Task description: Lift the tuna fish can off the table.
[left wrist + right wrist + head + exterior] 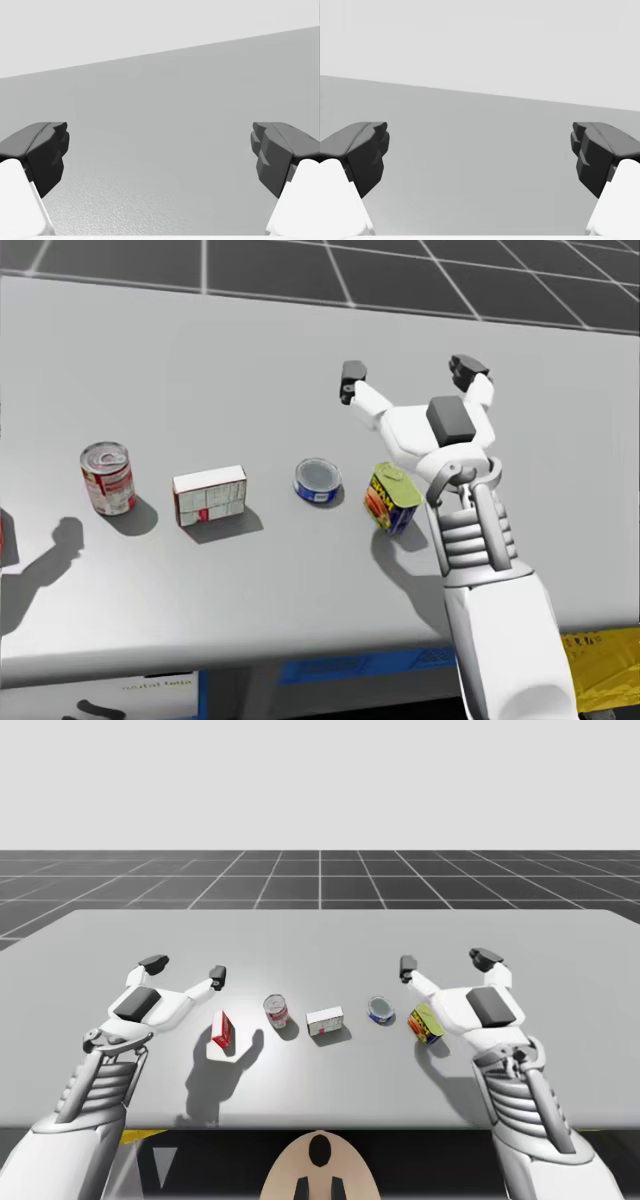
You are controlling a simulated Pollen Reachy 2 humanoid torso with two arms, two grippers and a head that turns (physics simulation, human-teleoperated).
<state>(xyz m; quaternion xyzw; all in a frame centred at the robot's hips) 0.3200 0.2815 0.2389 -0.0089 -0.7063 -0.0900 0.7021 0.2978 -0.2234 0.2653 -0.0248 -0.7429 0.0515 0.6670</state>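
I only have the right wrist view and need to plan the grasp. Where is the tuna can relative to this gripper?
Observer: The low blue tuna can sits closer to the robot's body than the right gripper, and off toward the robot's left of it.
Operator: Is anything crowding the can?
Observer: A yellow-green can stands just to its right, with a narrow gap between them.
Operator: And on the other side?
Observer: A white box lies to its left, clearly apart from it.
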